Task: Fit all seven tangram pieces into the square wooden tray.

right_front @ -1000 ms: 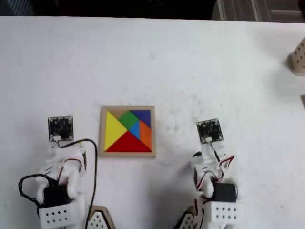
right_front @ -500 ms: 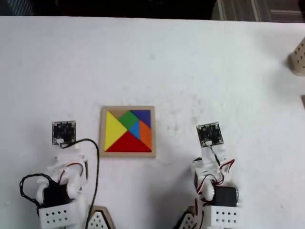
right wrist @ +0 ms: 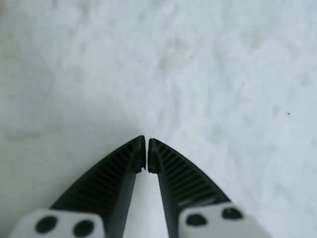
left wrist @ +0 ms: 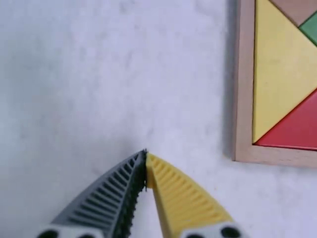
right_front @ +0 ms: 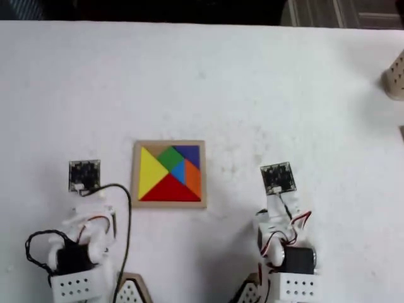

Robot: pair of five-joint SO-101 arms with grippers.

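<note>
High view has the square wooden tray (right_front: 169, 143) sitting between both arms, colored tangram pieces (right_front: 161, 180) packed inside it. Left pincer (left wrist: 145, 166) is pinched closed on nothing, with the tray corner just ahead of its tips on the inner side. Right pincer (right wrist: 146, 151) is closed too, with bare table (right wrist: 223, 74) ahead.

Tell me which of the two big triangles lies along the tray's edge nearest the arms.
The red triangle; the yellow one lines a side edge instead.

The right gripper (right wrist: 146, 148) is over the white table (right wrist: 223, 64) with its two black ridged fingers (right wrist: 116, 181) close together, the tips almost touching with only a thin gap, and, counting their pointing direction as 12 o'clock, they rise from 7 and 5 o'clock.
</note>
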